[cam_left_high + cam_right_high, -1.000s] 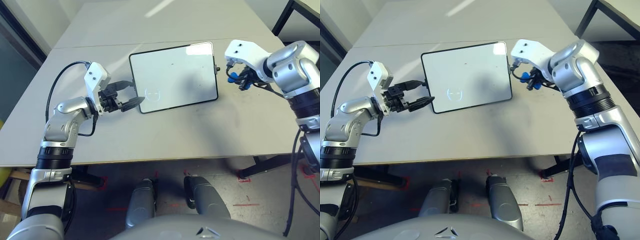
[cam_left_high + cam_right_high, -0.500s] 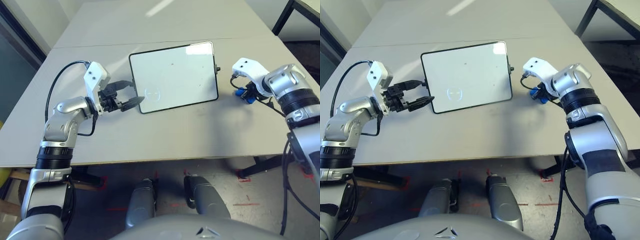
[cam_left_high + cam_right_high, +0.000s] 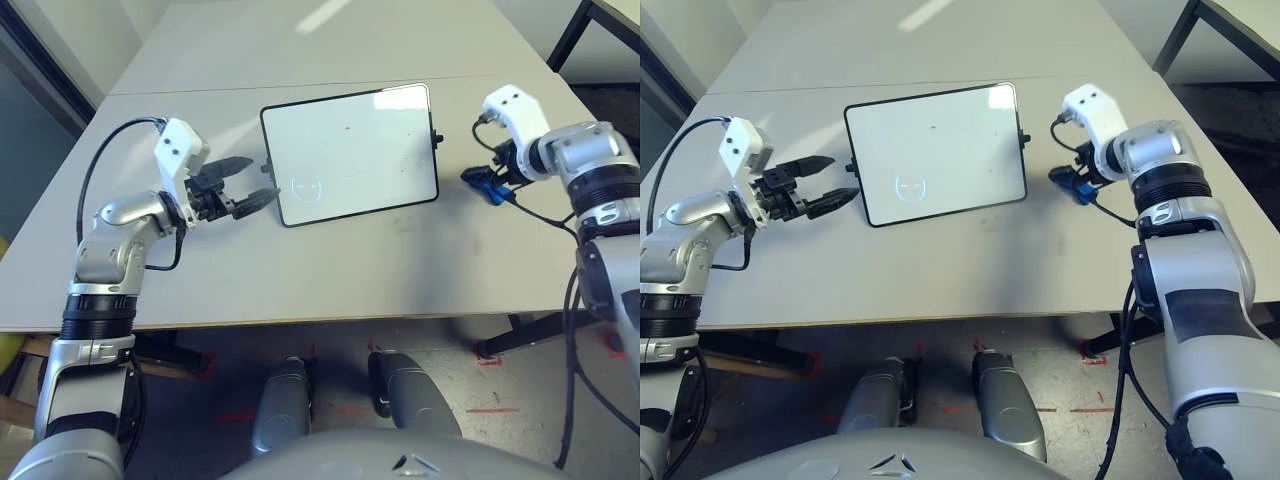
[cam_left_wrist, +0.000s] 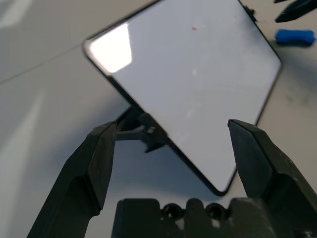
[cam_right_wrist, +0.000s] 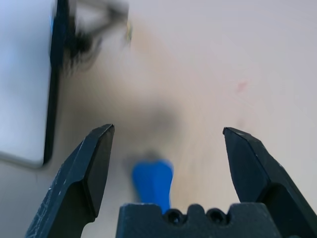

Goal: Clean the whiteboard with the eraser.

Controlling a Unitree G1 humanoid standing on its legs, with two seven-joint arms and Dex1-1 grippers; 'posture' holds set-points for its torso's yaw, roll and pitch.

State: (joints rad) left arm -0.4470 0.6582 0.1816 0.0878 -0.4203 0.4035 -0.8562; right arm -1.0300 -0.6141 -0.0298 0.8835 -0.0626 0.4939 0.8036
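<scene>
At left, the left gripper (image 3: 258, 180) hangs wide apart beside the whiteboard (image 3: 350, 155), which sits upper centre; and over at right, just beyond the board, the right gripper (image 5: 168, 130) is spread wide above the blue eraser (image 5: 152, 183), fingers clear of it on the table (image 3: 330, 280).

The whiteboard (image 3: 350, 155), white with a thin black frame and side knobs, lies slightly askew on the desk, well back from its near edge. The bright blue, pinched-waist eraser (image 4: 295, 36) lies on the desk, near the board's right side.
</scene>
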